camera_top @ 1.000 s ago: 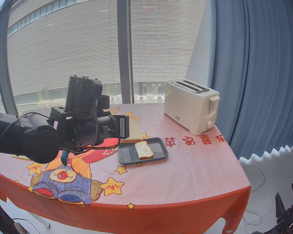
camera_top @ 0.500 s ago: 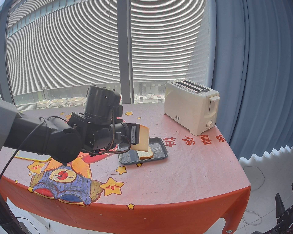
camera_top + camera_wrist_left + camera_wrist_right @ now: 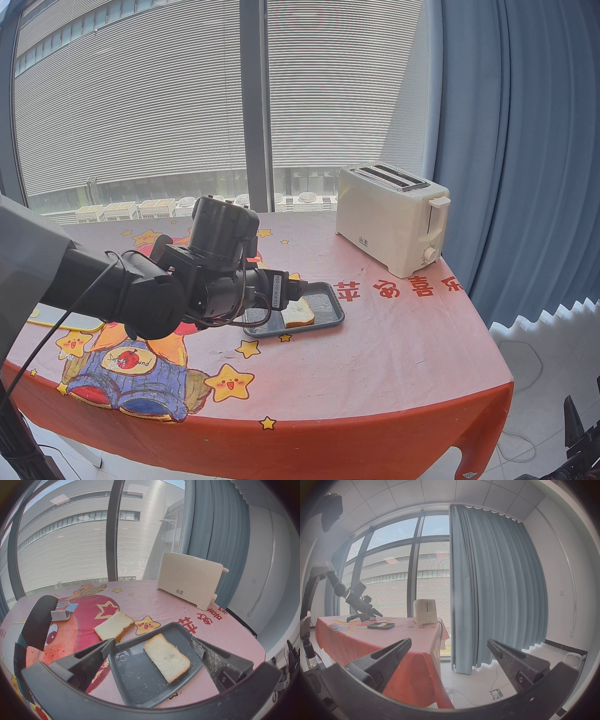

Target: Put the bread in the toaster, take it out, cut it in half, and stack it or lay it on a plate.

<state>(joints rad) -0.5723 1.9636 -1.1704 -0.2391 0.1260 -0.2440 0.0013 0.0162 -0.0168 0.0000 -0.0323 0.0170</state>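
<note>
Nearest, right gripper [image 3: 449, 643]: out to the side of the worktop [image 3: 387, 369] and well apart from it, above the floor, jaws released and wide, grasping nothing.

Next, left gripper [image 3: 153, 642]: hangs low over the grey tray [image 3: 134, 670], jaws released and spread, nothing between them, not touching the bread.

In the tray: one bread slice [image 3: 166, 657], flat on the tray's floor, pale face up, crust round the edge, a few crumbs scattered beside it.

Just beyond the tray, on its window side: second slice [image 3: 114, 626], flat on the red cartoon-print tablecloth [image 3: 187, 387], close to the tray's corner but apart from it.

Farther back, at the worktop's far right corner: cream toaster [image 3: 390, 225], upright, two slots on top, lever high on its end face with a round knob below, well apart from the tray.

Behind all: tall window [image 3: 125, 106] and blue curtain [image 3: 519, 156].
</note>
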